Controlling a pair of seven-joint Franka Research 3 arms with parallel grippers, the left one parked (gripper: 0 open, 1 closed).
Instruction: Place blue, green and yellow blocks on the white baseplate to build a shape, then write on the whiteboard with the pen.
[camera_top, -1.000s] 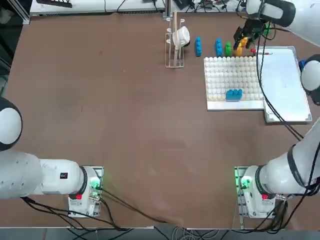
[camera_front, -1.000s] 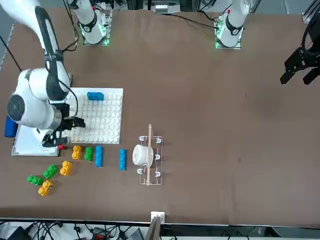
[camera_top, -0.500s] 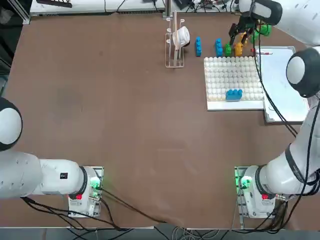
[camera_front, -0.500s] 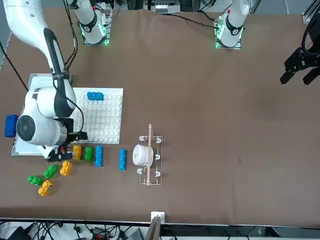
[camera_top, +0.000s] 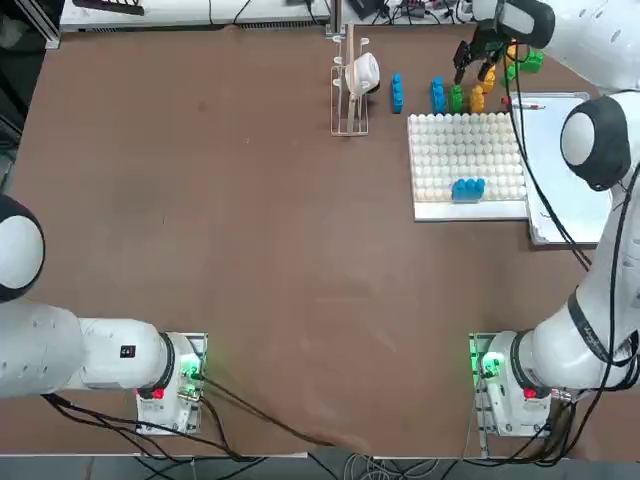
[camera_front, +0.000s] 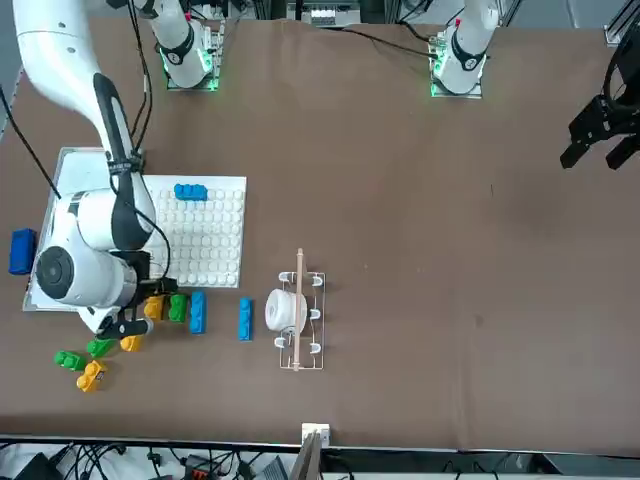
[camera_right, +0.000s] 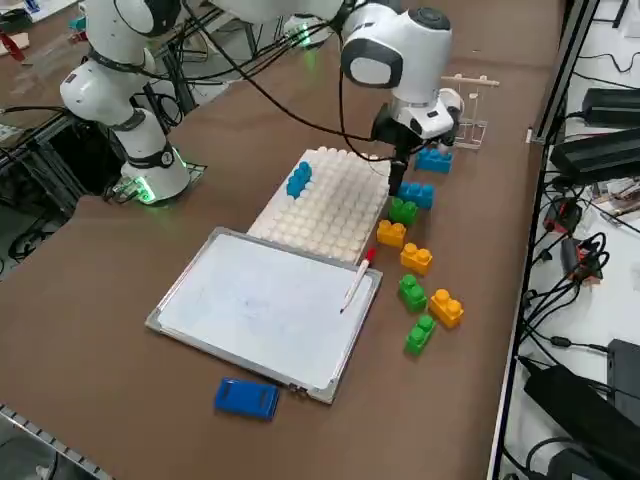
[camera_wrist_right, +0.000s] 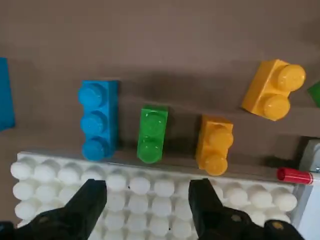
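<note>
My right gripper hangs open and empty over the far edge of the white baseplate. Just past its fingertips lies a row of loose blocks: blue, green and yellow, with the green one centred between the fingers. Another yellow block lies further out. A blue block sits on the baseplate near its front edge. The whiteboard lies to the right of the plate, with the pen on its far corner.
More loose blocks lie past the row, among them green, yellow and blue. A small rack holding a white object stands left of the blocks. A blue eraser lies beside the whiteboard's right edge.
My right gripper has moved from above the whiteboard's far corner by the pen to the left and further out, over the row of loose blocks. Its fingers stayed open.
</note>
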